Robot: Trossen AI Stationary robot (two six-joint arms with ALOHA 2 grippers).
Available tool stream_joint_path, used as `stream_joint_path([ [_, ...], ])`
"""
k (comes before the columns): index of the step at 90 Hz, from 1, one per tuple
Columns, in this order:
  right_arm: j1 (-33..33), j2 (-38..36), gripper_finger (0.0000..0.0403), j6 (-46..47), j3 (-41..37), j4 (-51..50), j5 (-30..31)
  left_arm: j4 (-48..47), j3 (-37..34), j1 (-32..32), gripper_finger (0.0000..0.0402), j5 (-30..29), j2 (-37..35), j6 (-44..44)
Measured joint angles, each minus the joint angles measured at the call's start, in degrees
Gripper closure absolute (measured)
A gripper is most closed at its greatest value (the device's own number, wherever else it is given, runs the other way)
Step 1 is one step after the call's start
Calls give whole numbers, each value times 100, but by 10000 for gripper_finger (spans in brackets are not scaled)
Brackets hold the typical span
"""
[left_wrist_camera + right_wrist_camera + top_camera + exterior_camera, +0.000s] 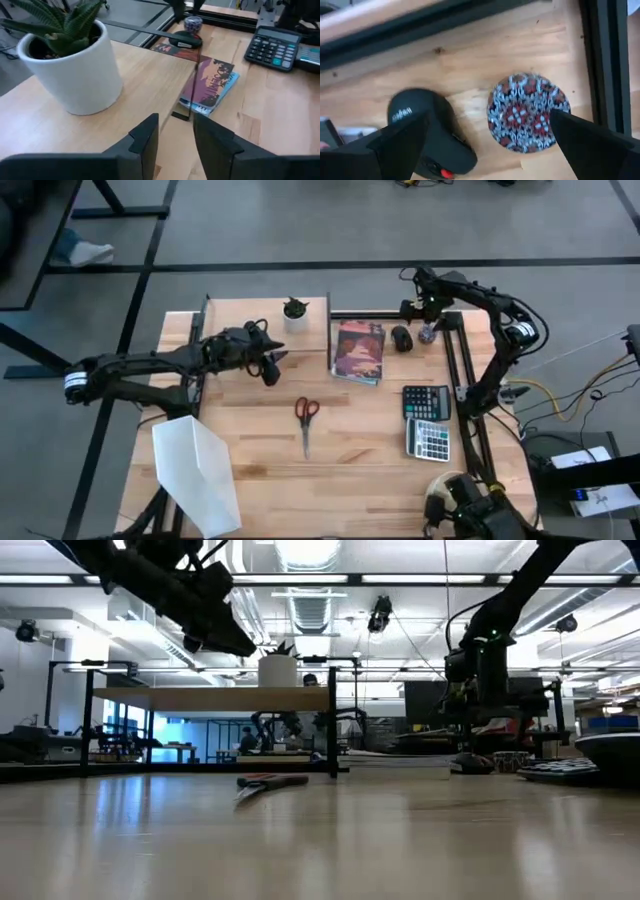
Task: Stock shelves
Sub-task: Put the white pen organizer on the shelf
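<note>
From my seat, the white file holder runs off the high view's bottom edge, and the books' cover text is too small to read there.

The shelf is a small low riser with a rectangular light-wood top board, standing at the far left part of the table. In the low view the board sits level on thin black metal legs, with open space beneath it. A white pot holding a spiky green plant stands upright on the board near its right end. The rest of the top looks bare, though the left arm overhead hides part of it from above.
</note>
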Motion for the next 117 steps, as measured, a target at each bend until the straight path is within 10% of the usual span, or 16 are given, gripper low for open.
stream_joint_path([
  [117,154,37,9,-3194,716,-847,305,18,-2,-8,296,-17,0,-21],
])
